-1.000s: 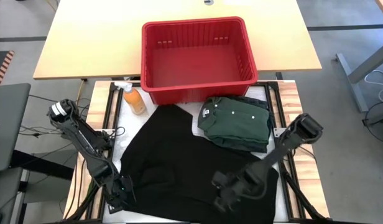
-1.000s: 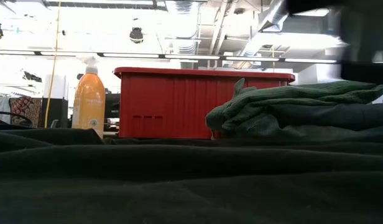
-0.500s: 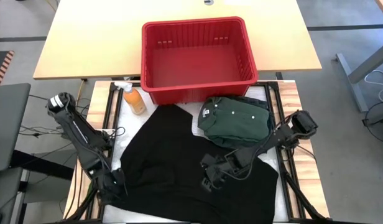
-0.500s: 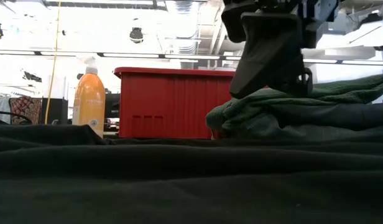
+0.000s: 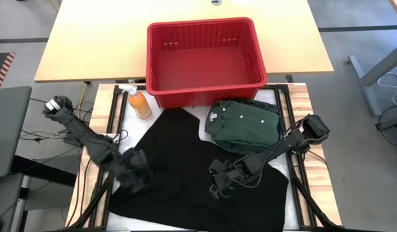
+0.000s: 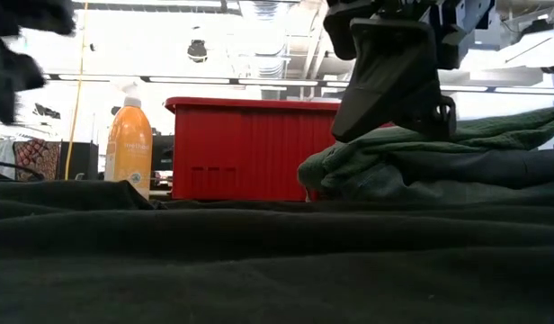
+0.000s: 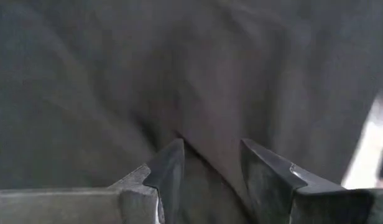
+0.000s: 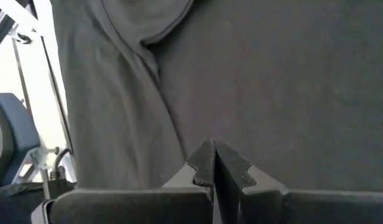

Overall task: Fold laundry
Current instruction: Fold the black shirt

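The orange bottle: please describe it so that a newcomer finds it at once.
Start from the red basket at the far side of the table. The orange bottle stands upright just outside the basket's front left corner, beside the spread black cloth. It is the only orange, hard object among dark soft garments.

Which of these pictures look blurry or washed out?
Low view: ceiling lights glare white behind the red basket, and the left pincer is a dark smear. Left wrist view: the black cloth is soft, smeared. High view: evenly lit, sharp except for the blurred left arm.
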